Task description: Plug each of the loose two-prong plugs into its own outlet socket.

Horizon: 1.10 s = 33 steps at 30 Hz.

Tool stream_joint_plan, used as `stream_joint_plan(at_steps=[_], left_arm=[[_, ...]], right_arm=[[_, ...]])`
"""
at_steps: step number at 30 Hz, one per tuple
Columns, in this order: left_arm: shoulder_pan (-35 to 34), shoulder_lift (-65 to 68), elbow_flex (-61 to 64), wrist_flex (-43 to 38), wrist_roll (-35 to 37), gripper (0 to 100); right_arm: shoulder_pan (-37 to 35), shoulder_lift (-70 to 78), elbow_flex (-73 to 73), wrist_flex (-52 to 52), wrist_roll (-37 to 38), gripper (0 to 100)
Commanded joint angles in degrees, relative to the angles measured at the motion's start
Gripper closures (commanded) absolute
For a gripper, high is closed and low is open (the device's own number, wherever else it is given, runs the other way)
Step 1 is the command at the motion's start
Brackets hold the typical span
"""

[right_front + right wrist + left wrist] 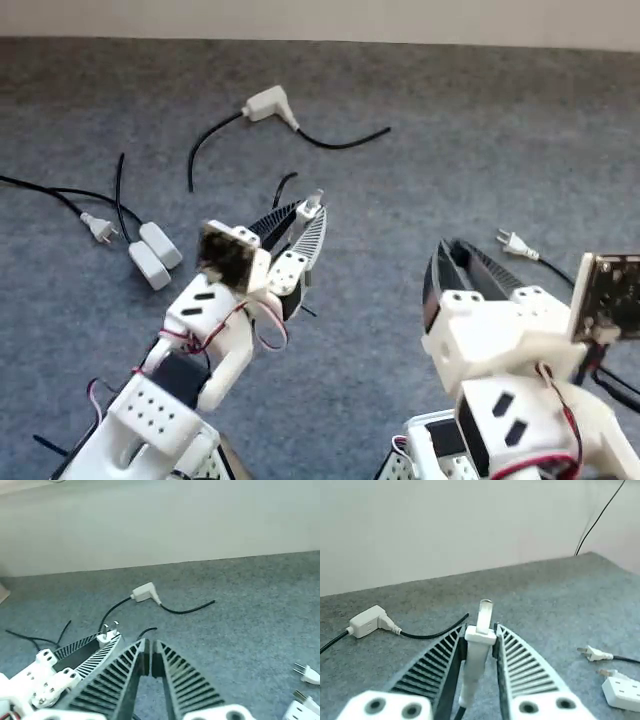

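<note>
My left gripper (308,213) is shut on a white two-prong plug (479,639), held above the grey carpet with its prongs pointing out past the fingertips. That plug (109,630) and its gripper also appear in the right wrist view. A white outlet socket (267,102) on a black cable lies farther back on the carpet. My right gripper (452,258) hovers at the right, shut with nothing in it. A loose white plug (514,243) lies just right of it, next to another white socket (622,687). At the far left lie a further plug (99,229) and two white sockets (154,256).
Black cables (60,195) trail across the carpet at the left, and a short one (345,141) runs from the back socket. A pale wall (320,18) borders the carpet at the back.
</note>
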<state>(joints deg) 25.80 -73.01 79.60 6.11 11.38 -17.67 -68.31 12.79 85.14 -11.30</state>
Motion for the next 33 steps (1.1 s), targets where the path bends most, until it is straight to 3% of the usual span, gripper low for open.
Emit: stream_joint_plan(at_steps=[1, 4, 10, 20, 24, 29, 33], left_arm=[[2.6, -9.9, 3.2, -1.5, 2.5, 99], [5.1, -17.5, 7.3, -1.5, 2.5, 99], [5.6, -32.3, 14.1, -1.3, 2.5, 99], [8.8, -30.5, 14.7, -1.2, 2.5, 99], [10.5, -30.5, 14.8, -1.1, 2.5, 99], [6.8, -30.5, 14.7, -1.1, 2.5, 99], [5.5, -30.5, 14.5, -1.1, 2.5, 99]], right_arm=[[-10.0, 0.3, 4.0, -5.4, 0.9, 99.0], [-17.5, 0.3, 8.5, -9.7, 0.9, 99.1], [-23.2, 0.3, 8.4, -12.1, 0.9, 99.1], [-31.3, 1.0, 12.2, -14.5, 0.9, 99.1], [-31.8, 5.5, 14.3, -17.7, 0.9, 99.1], [-31.4, 11.0, 14.0, -18.1, 0.9, 99.1], [-26.7, 12.0, 14.6, -18.1, 0.9, 99.1]])
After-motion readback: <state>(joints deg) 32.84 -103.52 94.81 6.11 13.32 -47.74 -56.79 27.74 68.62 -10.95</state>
